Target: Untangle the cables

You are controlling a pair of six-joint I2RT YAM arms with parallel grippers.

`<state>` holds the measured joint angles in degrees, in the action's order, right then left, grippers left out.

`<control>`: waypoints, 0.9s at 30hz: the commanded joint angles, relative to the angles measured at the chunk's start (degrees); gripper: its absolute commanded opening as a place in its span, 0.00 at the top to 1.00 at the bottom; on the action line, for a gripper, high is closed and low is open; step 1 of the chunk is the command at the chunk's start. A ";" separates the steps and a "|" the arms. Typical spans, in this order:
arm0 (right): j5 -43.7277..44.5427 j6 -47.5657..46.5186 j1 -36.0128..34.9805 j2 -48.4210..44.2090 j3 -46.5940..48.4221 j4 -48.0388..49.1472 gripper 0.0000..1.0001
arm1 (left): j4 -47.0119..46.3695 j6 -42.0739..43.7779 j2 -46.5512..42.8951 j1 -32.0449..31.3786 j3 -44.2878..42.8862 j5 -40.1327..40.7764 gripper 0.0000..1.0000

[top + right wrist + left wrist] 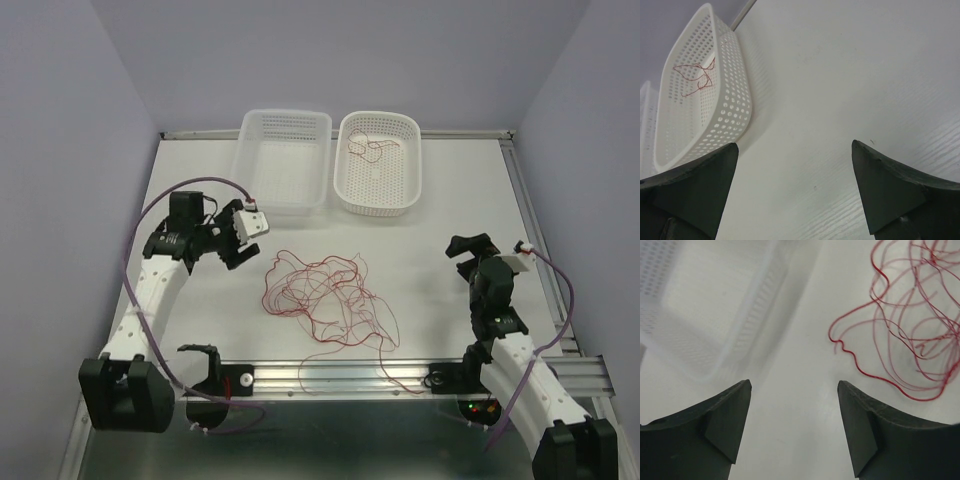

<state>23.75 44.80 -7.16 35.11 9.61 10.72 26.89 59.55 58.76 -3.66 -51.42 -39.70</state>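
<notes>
i note the cables (325, 295) tangled mid-table, heap running far-left to near-right, one tail toward the near edge; left gripper (794, 385) spread just beside them, right gripper (795, 146) spread, well apart; baskets (283, 207) behind

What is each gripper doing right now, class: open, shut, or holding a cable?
Left gripper: open, holding nothing; the red cables lie apart from it.
Right gripper: open, holding nothing.
</notes>
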 commanded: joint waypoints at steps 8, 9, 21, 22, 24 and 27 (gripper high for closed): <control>-1.33 -1.28 -0.14 -0.05 -0.20 2.55 0.00 | 0.75 -2.21 9.53 -15.03 1.14 -3.28 0.18; -1.60 -1.38 -0.05 0.22 -0.20 2.99 0.00 | -0.95 -3.55 9.70 -16.28 1.41 -2.41 0.19; -2.48 -1.82 -0.14 0.57 -0.20 3.78 0.00 | -7.56 -10.50 20.59 -24.64 -2.10 3.75 0.32; -2.48 -1.82 -0.14 0.40 -0.29 3.78 0.00 | -7.73 -10.77 21.73 -25.51 -2.45 4.54 0.34; -2.57 -1.90 -0.14 0.39 -0.38 3.87 0.00 | -8.69 -11.90 22.62 -25.87 -3.16 5.42 0.35; -2.65 -1.91 -0.14 0.13 -0.46 3.87 0.00 | -10.46 -13.14 24.12 -25.96 -3.95 7.27 0.37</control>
<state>21.04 43.53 -7.16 35.92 9.61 11.35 19.64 49.25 82.76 -29.30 -51.94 -34.59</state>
